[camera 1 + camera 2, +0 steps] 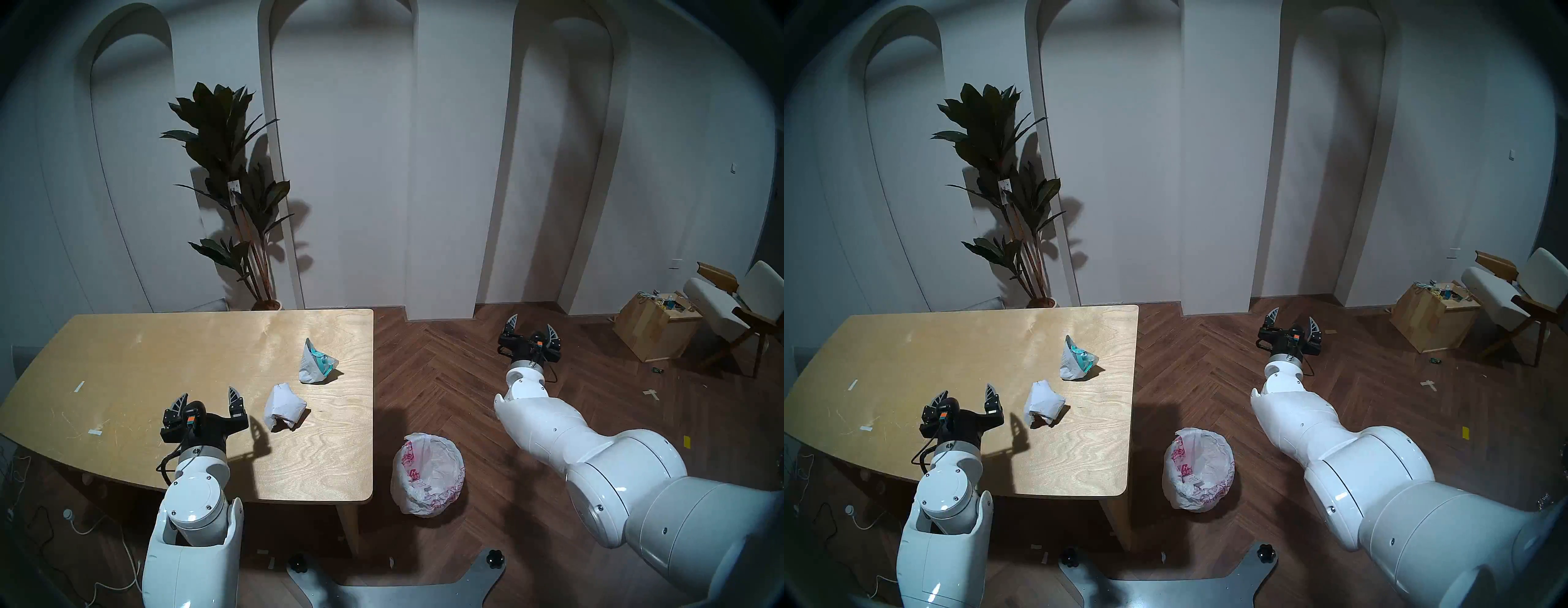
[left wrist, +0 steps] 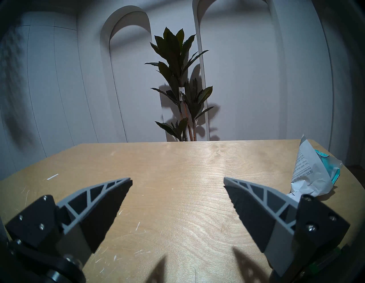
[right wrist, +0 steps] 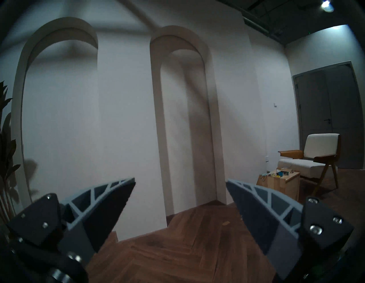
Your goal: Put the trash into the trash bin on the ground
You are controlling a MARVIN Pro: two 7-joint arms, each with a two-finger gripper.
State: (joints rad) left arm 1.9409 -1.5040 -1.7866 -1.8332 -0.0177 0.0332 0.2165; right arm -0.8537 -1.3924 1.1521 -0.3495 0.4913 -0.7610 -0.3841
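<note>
Crinkly white plastic printed in red-pink lines the trash bin [image 1: 428,473], which stands on the wood floor just off the table's near right corner, nearest the robot's base. On the pale wooden table [image 1: 127,339], the left gripper [image 1: 207,401] hovers low over the top with its jaws spread wide and nothing between them. Just to its right lies a crumpled paper wad [image 1: 283,408], and a little farther back a crumpled wrapper with teal print [image 1: 316,363], standing up in a peak. Both look light, soft and springy, so they should squash under a firm pinch rather than slip; the wad's bulging middle seems the best place to take hold, and the wrapper's folded body below its peak, since a thin edge could tear or slide free. Out past the bin, over bare floor, the right gripper [image 1: 531,337] is held level, also wide open and empty. Farthest off, a wooden cube box [image 1: 651,331] sits beside a chair [image 1: 738,305].
</note>
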